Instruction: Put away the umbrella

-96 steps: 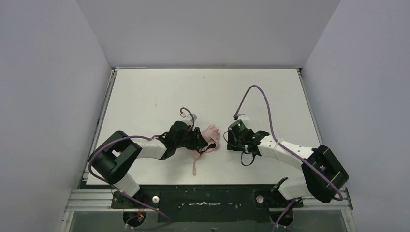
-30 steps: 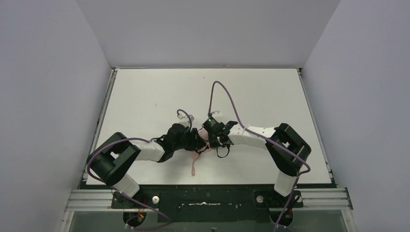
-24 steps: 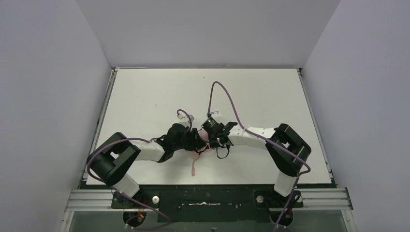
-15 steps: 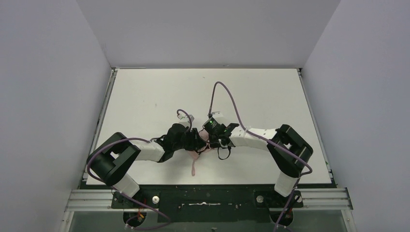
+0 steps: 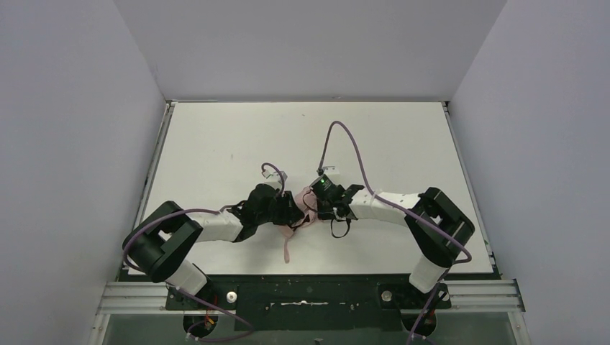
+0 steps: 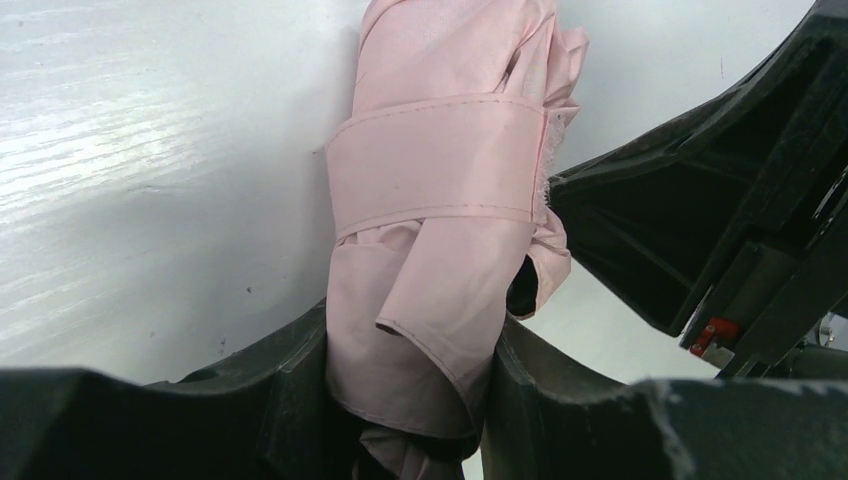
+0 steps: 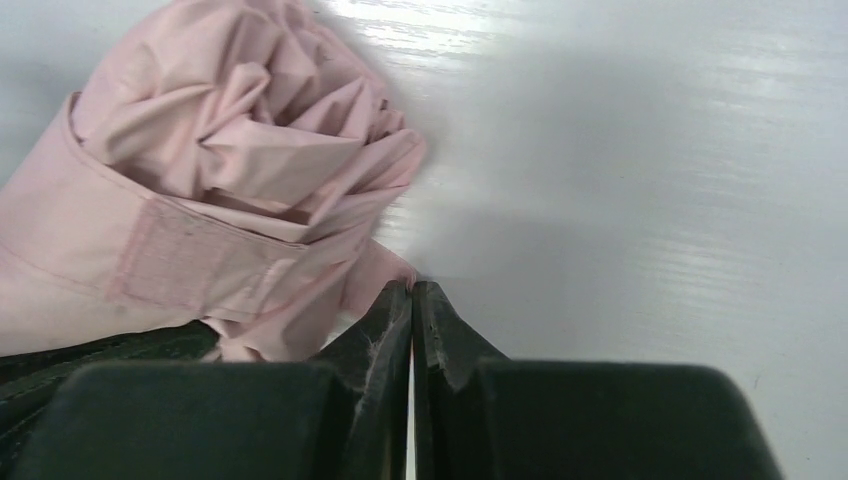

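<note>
Nearest you, the pink strap (image 5: 288,248) trails from the umbrella (image 6: 440,190), which lies on the tabletop (image 5: 216,144). Your left gripper (image 6: 405,385) clamps the umbrella's banded bundle from both sides. At the umbrella's right side, your right gripper (image 7: 412,300) is fully closed, its tips touching a fabric fold.

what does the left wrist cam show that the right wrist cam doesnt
Only the left wrist view: the left gripper clamped on either side of the umbrella, the strap wrapped right around the bundle, and the right arm's black housing close beside it.
Only the right wrist view: the right gripper shut tip to tip at the fabric's edge, the strap's fuzzy fastening patch, and the canopy's crumpled end.
Both: the pink folded umbrella on the white table.
</note>
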